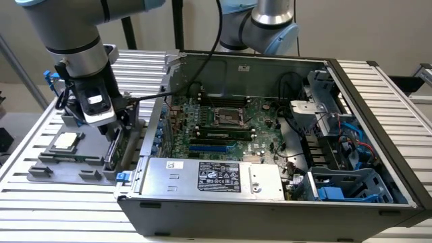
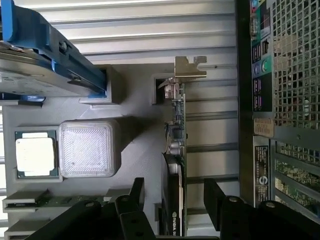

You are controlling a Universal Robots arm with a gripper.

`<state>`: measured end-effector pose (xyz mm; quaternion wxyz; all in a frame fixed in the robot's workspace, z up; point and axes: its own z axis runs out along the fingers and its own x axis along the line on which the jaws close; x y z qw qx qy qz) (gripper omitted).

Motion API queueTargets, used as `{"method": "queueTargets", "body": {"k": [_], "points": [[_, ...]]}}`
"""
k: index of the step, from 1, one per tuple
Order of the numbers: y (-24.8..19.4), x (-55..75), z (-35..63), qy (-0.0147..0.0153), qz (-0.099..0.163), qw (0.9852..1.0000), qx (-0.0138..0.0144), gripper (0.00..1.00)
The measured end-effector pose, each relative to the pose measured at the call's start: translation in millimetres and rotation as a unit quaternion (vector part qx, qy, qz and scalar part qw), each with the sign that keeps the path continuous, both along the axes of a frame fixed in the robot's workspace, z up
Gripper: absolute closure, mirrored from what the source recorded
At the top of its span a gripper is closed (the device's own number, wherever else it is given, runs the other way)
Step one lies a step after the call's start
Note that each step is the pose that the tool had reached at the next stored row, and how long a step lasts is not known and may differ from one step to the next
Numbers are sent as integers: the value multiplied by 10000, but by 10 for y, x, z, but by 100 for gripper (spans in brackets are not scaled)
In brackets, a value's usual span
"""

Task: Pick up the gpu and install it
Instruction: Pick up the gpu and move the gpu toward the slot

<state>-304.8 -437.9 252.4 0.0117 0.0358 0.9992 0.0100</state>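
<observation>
Grey plastic tray (image 1: 68,169) sits at the exterior view's left, on a slatted metal bench (image 1: 60,207). Square silver chip (image 1: 66,140) lies flat in one pocket. In the wrist view, a hard drive (image 2: 30,75) with blue rails rests in another slot, with a pale square block (image 2: 89,148) just beside the chip.

Next along is the gpu (image 2: 178,145). It stands on its long edge in a slot on the side of the tray nearest the computer case. Its silver bracket (image 2: 189,67) is at the end away from the tool.

Tool (image 2: 175,192) hangs directly over the card. Black fingers (image 2: 136,190) are spread open, one on each side, with a gap showing between each finger and the board. It grips nothing.

Further to the exterior view's right, the computer case (image 1: 378,126) lies open. The motherboard (image 1: 229,119) is exposed and the power supply (image 1: 209,176) runs along the near edge.
</observation>
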Motion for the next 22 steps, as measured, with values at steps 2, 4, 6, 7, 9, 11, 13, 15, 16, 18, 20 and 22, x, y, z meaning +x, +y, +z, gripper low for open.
{"method": "queueTargets", "body": {"k": [2,4,6,7,9,11,13,15,16,18,20,22], "points": [[0,1,-37,0,-12,10000,0,0],[0,2,-72,0,-37,10000,0,0],[0,2,-99,1,-64,10000,0,0],[0,2,-110,1,-72,10000,0,0],[3,2,-129,2,-80,10000,0,0],[6,3,-141,2,-83,10000,0,0],[11,2,-146,2,-86,10000,-1,0],[18,4,-152,1,-87,10000,0,0],[23,5,-153,1,-87,10000,0,0],[34,7,-155,1,-87,10000,0,0],[36,8,-157,2,-87,10000,0,0],[37,7,-160,2,-88,10000,0,100]]}}
